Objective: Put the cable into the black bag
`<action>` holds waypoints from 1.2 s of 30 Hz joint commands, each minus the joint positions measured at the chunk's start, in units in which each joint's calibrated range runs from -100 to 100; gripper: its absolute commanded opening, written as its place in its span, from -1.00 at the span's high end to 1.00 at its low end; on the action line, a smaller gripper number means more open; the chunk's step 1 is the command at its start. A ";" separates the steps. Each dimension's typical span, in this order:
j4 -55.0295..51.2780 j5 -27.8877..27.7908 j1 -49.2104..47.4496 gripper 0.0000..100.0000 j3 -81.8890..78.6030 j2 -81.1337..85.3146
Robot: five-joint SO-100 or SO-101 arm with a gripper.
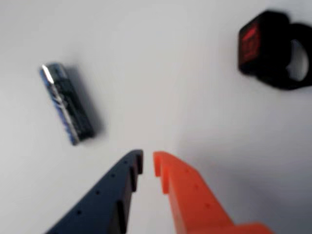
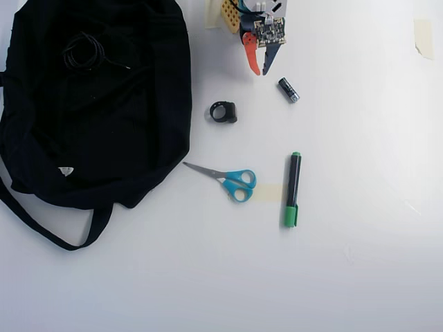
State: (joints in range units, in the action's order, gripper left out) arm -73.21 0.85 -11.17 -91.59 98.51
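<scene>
The black bag (image 2: 104, 117) lies flat at the left of the white table in the overhead view. A coiled black cable (image 2: 84, 52) rests on the bag's upper part. My gripper (image 2: 261, 71) is at the top centre, well right of the bag, and holds nothing. In the wrist view the gripper (image 1: 147, 162) has a dark blue finger (image 1: 112, 195) and an orange finger (image 1: 190, 195). Their tips stand almost together over bare table. Bag and cable are out of the wrist view.
A small battery (image 2: 288, 90) (image 1: 67, 103) lies just by the gripper. A black ring-shaped device (image 2: 223, 112) (image 1: 275, 48) lies below it, near the bag's edge. Blue-handled scissors (image 2: 232, 180) and a green marker (image 2: 293, 189) lie mid-table. Tape scraps (image 2: 423, 36) sit at the top right.
</scene>
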 commanded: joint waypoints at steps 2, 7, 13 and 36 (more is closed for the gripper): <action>-0.44 0.14 0.17 0.93 -5.54 1.00; -0.09 -0.07 -0.50 0.94 -7.60 1.08; -0.01 -0.23 -0.50 0.94 -7.60 1.08; 0.17 -0.28 0.17 0.94 -7.60 0.91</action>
State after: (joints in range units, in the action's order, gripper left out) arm -72.78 0.85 -11.32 -96.86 98.84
